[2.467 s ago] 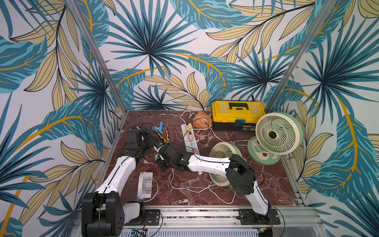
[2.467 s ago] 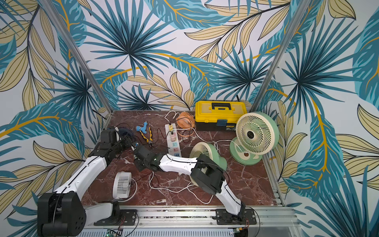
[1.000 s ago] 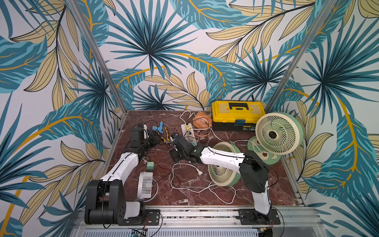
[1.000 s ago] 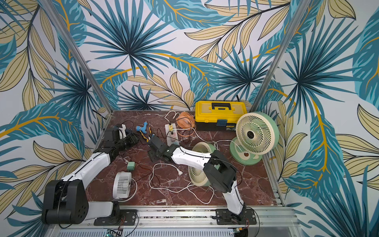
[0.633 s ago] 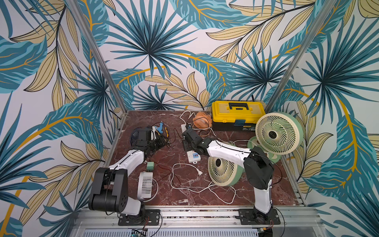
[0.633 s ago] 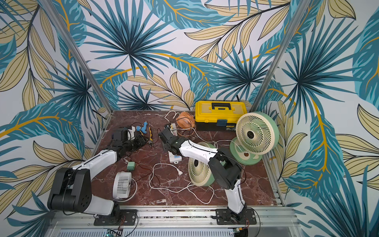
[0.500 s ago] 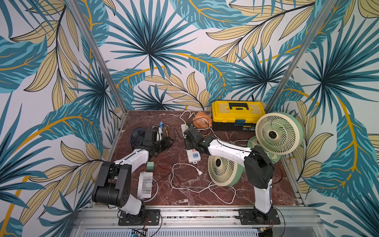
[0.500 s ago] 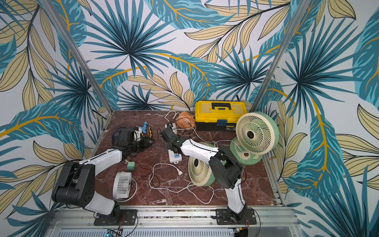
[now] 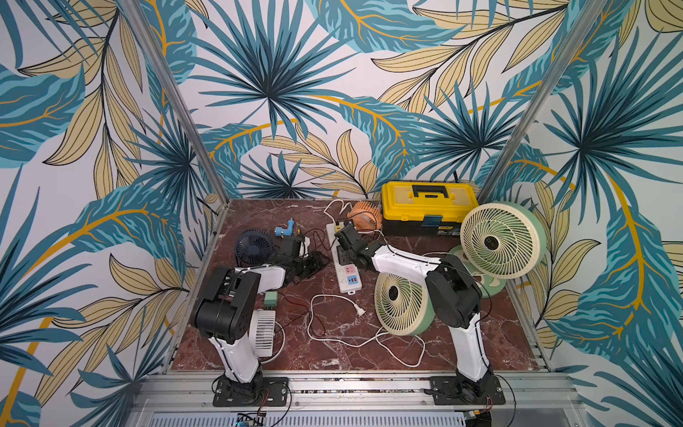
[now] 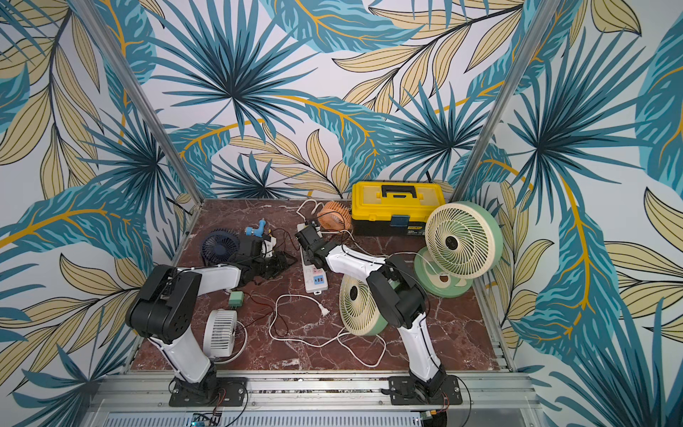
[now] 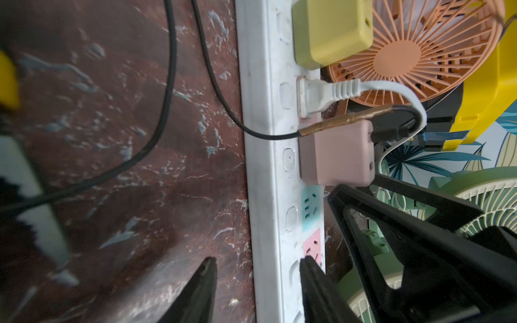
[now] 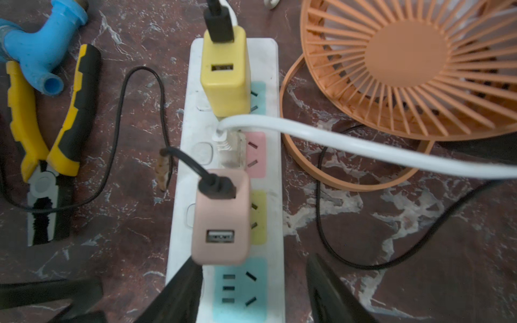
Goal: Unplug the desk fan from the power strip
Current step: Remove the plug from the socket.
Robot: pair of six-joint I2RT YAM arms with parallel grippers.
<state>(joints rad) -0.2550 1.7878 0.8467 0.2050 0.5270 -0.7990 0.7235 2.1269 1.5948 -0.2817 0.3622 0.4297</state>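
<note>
The power strip [image 9: 348, 281] lies lengthwise at mid-surface, its far end just beside the orange fan [image 9: 364, 220] and near the yellow toolbox [image 9: 428, 207]. Change noted: a couple of seconds earlier both hands are grouped forward and to the left of the strip. Now the right hand [image 12: 251, 268] stands over the strip itself and the left hand [image 11: 257, 261] has come in along its side. A green adapter [image 9: 271, 298] lies free on the surface beside the left arm, apart from both hands, and a loose cord end [image 9: 360, 313] lies unplugged nearby. Right hand: jaws partly open, empty, straddling the strip at the blue socket, just short of the pink adapter [image 12: 221, 221]. Left hand: jaws partly open, empty, one finger over the bare surface, the other over the strip's pink socket. Seated in the strip: the pink adapter, a white plug [image 12: 228, 145] and a yellow adapter [image 12: 225, 81]. Assessment: the approach is still under way and no pull has begun. Which seated plug feeds the desk fan cannot be traced from these views.
</note>
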